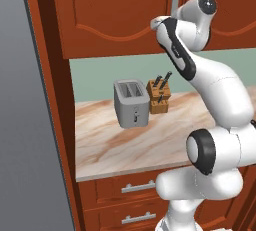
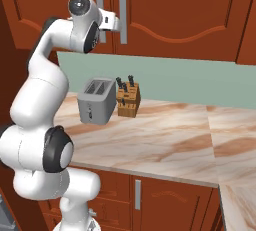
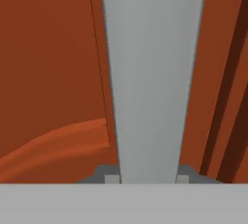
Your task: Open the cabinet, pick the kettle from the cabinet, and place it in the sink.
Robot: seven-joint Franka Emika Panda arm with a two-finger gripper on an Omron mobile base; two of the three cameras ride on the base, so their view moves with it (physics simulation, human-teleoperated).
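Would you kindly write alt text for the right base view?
The white arm reaches up so its gripper meets a grey bar handle of the closed reddish-brown wall cabinet. Below, a grey toaster and wooden knife block stand on the marbled countertop.

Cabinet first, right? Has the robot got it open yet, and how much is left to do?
Nothing is finished yet. The cabinet is closed. The gripper has a finger on each side of its grey bar handle, ready to pull. Still to come: open the door, lift the kettle out and put it in the sink.
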